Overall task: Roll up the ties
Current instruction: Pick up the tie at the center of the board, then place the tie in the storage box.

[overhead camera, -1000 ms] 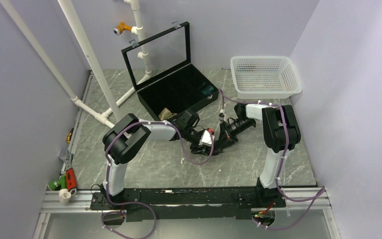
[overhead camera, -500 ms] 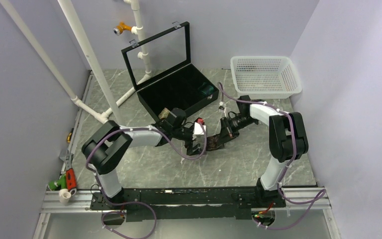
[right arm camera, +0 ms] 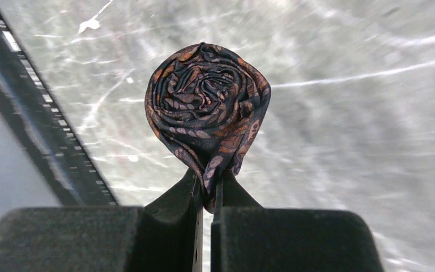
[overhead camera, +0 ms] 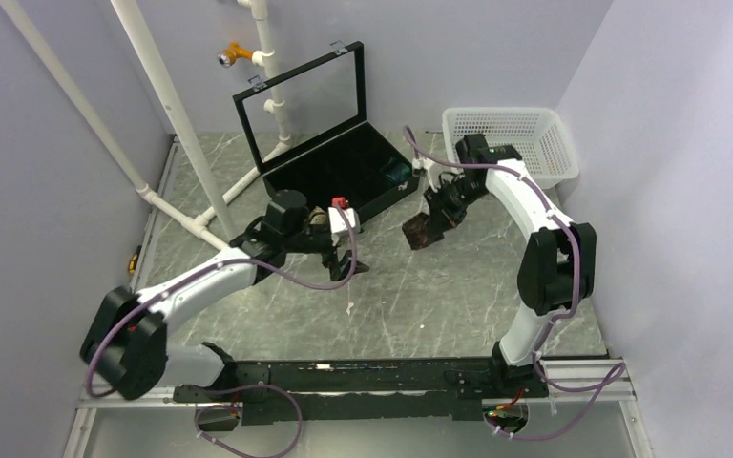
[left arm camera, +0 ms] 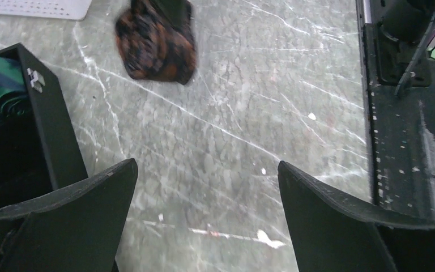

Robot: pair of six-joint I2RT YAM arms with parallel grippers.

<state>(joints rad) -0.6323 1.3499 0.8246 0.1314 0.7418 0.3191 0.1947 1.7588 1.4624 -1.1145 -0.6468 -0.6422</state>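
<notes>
Pinches the rolled brown-maroon tie point(right arm camera: 207, 105) by its lower edge in the right gripper point(right arm camera: 207, 190), over the marble table point(overhead camera: 458, 296), near the open black case point(overhead camera: 298, 205). Holds the left gripper point(left arm camera: 205, 170) spread wide and empty by the case's corner. Shows a teal tie point(left arm camera: 0, 90) inside the case.

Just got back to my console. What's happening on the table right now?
The right gripper is shut on a rolled dark brown-maroon patterned fabric tie, holding it apparently clear of the grey marble tabletop, beside the open black case. The left gripper is open and empty over the tabletop, near the case's corner. A teal tie lies inside the case.
</notes>
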